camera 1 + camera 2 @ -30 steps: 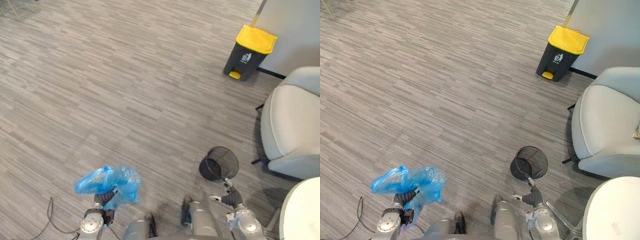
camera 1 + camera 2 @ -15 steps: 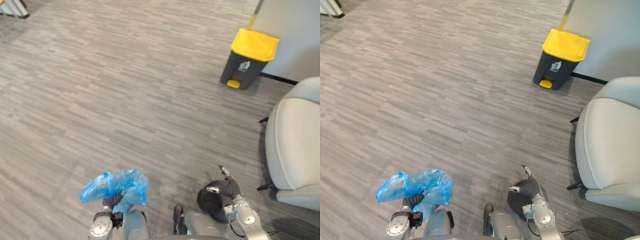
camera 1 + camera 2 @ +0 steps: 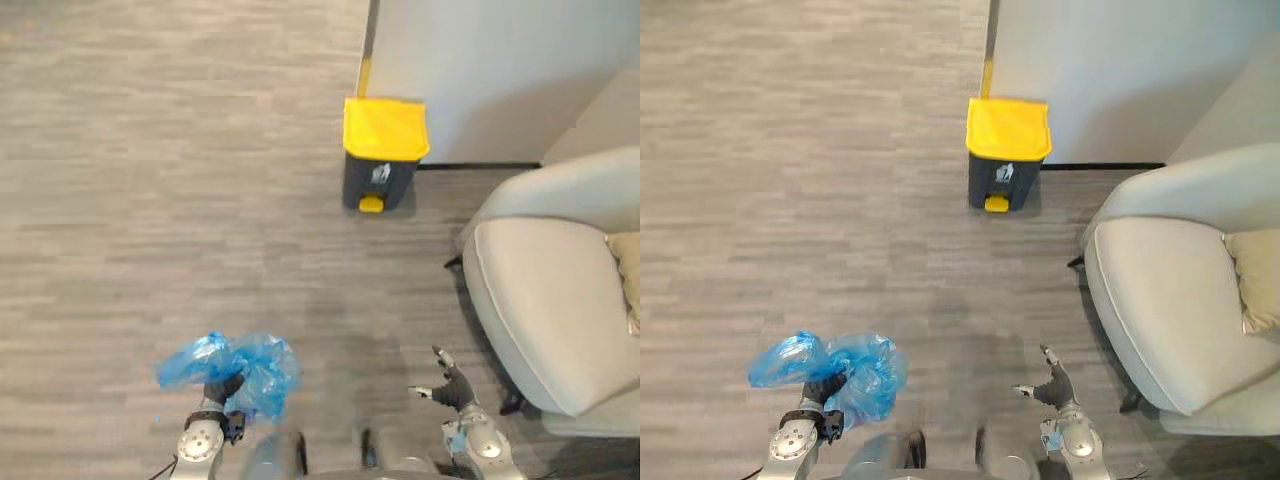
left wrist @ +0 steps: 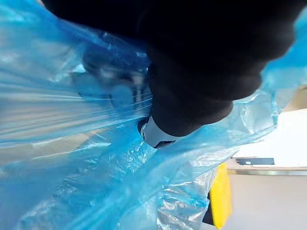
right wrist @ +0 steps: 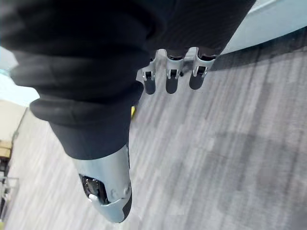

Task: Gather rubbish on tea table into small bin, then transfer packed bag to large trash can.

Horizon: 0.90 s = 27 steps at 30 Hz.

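Grey plank floor [image 3: 150, 200] runs ahead of me to a pale wall [image 3: 480, 60], and the large trash can [image 3: 385, 168] stands against the wall's foot, dark-bodied, with its yellow lid [image 3: 386, 127] down and a yellow pedal [image 3: 371, 204] at the front. A light armchair [image 3: 560, 310] crowds in on my right side. The blue bag [image 3: 250, 362] is up off the floor at my lower left, bunched on top of my left hand [image 3: 222, 388] and well apart from the can. In the left wrist view the hand and its grey-tipped thumb show plainly in front of the film, and the fingers look curled into the gathered neck, and I read that as a firm hold. My right hand [image 3: 452, 385] hangs low with its fingers [image 5: 168, 79] straight and spread, carrying nothing. I judge the step to be the carry to the can, with the drop not yet begun. To do it well I would walk straight at the can's front, stay clear of the armchair, and keep the neck clamped so nothing spills. Since the lid is closed, the free right hand should lift it before the bag comes over the opening.
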Available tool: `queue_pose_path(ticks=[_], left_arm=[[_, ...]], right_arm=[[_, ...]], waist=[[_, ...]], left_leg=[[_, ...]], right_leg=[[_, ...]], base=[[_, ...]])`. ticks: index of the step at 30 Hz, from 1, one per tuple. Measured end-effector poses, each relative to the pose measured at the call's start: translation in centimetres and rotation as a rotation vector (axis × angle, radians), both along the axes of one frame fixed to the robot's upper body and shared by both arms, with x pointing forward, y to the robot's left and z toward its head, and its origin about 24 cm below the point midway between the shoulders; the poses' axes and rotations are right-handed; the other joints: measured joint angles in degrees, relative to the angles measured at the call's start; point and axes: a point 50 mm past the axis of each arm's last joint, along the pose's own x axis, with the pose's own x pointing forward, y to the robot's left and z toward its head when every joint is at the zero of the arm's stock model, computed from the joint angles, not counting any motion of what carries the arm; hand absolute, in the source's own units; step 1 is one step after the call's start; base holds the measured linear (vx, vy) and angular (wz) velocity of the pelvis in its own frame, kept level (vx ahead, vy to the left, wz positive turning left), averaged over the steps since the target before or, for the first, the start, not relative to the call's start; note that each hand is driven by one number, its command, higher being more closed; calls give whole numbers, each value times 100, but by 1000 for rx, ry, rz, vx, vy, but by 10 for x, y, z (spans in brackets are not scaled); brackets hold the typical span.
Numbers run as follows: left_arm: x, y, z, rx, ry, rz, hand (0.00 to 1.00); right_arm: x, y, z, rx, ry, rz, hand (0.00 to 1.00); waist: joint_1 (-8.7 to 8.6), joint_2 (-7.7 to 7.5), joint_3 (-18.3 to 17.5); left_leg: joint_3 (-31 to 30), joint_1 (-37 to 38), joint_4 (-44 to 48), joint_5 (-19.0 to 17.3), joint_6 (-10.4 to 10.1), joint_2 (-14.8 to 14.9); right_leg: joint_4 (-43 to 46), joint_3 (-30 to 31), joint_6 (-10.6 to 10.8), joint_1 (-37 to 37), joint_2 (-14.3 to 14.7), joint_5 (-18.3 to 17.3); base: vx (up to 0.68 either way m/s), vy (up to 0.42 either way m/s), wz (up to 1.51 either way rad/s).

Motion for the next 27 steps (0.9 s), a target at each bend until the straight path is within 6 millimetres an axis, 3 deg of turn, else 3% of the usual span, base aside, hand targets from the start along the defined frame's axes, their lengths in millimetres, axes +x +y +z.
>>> queue_pose_path(ticks=[1,2,3,4,5,6,7,8,9,10,11,13,14,15,16,17,18,19,20,22,24,26,27], left_arm=[[2,2,0,3,0,4,100],[6,3,-3,1,14,10,100],[7,2,-6,-3,28,15,100],[6,1,-8,-5,36,17,100],[3,-1,-14,-20,62,27,100],[4,-3,-14,-25,62,27,100],[3,-6,-16,-35,63,30,100],[1,-13,-18,-65,65,42,100],[-3,-18,-19,-87,64,53,100],[-4,-21,-19,-97,59,51,100],[-4,-22,-19,-100,61,51,100],[-5,-23,-19,-105,61,44,100],[-6,-23,-18,-106,57,37,100],[-7,-24,-18,-107,60,36,100],[-9,-24,-19,-107,69,35,100],[-12,-25,-21,-109,79,33,100],[-13,-25,-22,-110,84,33,100],[-18,-21,-26,-103,106,48,100],[-18,-19,-28,-97,117,48,100],[-15,-14,-26,-84,108,51,100],[-17,-13,-27,-81,122,56,100],[-17,-12,-27,-77,123,62,100],[-17,-10,-27,-81,117,75,100]], right_arm=[[2,-1,-1,4,4,-7,0],[-1,-8,-6,3,34,-41,0],[-4,-16,-10,-7,62,-72,0],[-7,-20,-12,-11,75,-88,0],[-8,-26,-15,-20,104,-112,0],[-5,-26,-13,-13,94,-113,0],[-5,-26,-12,-13,89,-113,0],[-6,-26,-9,-10,72,-114,0],[-5,-25,-6,6,50,-120,0],[1,-21,-2,35,19,-136,0],[5,-18,2,65,-10,-150,0],[9,-15,6,101,-46,-169,0],[9,-15,7,103,-51,-174,0],[9,-16,7,103,-51,-177,0],[10,-18,8,107,-58,-198,0],[9,-23,8,103,-61,-223,0],[7,-27,7,96,-55,-235,0],[5,-29,-3,100,-2,-264,0],[5,-27,-6,104,15,-263,0],[4,-27,-7,100,21,-259,0],[12,-21,-5,109,5,-240,0],[14,-16,-6,114,9,-220,0],[15,-11,-6,116,5,-197,0]], waist=[[-57,-5,2],[-156,-4,6],[-211,-44,-15],[-240,8,4],[-198,219,58],[-181,214,126],[-212,227,138],[-192,267,181],[-103,290,229],[23,365,219],[114,296,243],[212,254,261],[304,157,296],[320,156,297],[355,149,292],[380,94,291],[408,177,247],[480,66,159],[433,-20,88],[302,-132,19],[276,-136,25],[283,-108,38],[279,-38,36]], left_leg=[[-44,104,-106,-7,-10,-1],[-135,324,-304,-23,-41,0],[-206,570,-375,-156,-274,29],[-277,678,-338,-255,-433,91],[-347,736,-30,-346,-654,338],[-357,560,686,-120,-924,348],[-321,408,1227,89,-927,355],[-195,-63,2625,969,-766,497],[-80,-448,3690,1206,-798,775],[54,-965,4709,806,-567,1016],[136,-1336,5058,588,-516,1104],[385,-1996,4860,246,-408,1165],[566,-2309,4344,163,-289,1141],[613,-2437,4003,150,-274,1096],[616,-2589,3070,172,-309,910],[475,-2614,1951,326,-523,621],[334,-2548,1277,495,-666,493],[199,-2420,979,1265,-265,305],[264,-2421,1078,1136,-203,236],[481,-2387,1509,663,-17,189],[701,-1777,1479,201,106,190],[802,-1168,1235,116,123,220],[861,-794,1028,96,127,332]], right_leg=[[-601,-14,44,-91,17,83],[-1977,30,-15,-160,45,575],[-2871,55,-148,-125,110,1499],[-2976,60,-245,-51,161,2016],[-2615,-20,-494,-6,287,2022],[-2191,-73,-520,61,241,1576],[-2068,-140,-535,194,215,1393],[-2079,-191,-618,678,272,1103],[-2296,-135,-636,1103,369,989],[-2553,-39,-743,1596,509,797],[-2699,30,-771,1861,547,688],[-3027,173,-789,2384,542,500],[-3158,305,-755,2625,514,378],[-3217,354,-707,2744,496,324],[-3266,451,-632,2957,406,157],[-3271,616,-475,3108,291,-26],[-3263,735,-416,3169,277,-117],[-3091,1121,-216,3213,171,-330],[-2985,1217,-211,3173,61,-330],[-2299,1406,46,2979,-106,-222],[-350,1448,844,2263,-213,122],[385,1219,503,1826,-224,-42],[329,815,315,1525,-206,-143]], base=[[724,-53,52],[652,-99,63],[675,-114,65],[711,-123,33],[698,-122,18],[681,-126,14],[651,-180,28],[657,-178,9],[766,-167,-23],[721,-106,-48],[454,-57,-47],[541,-31,-36],[539,-4,-42],[543,102,-45],[572,169,-44],[692,220,-53],[592,267,-96],[591,264,-74],[721,325,-57],[590,244,-27],[505,194,-76],[403,98,-70],[307,38,-56]])
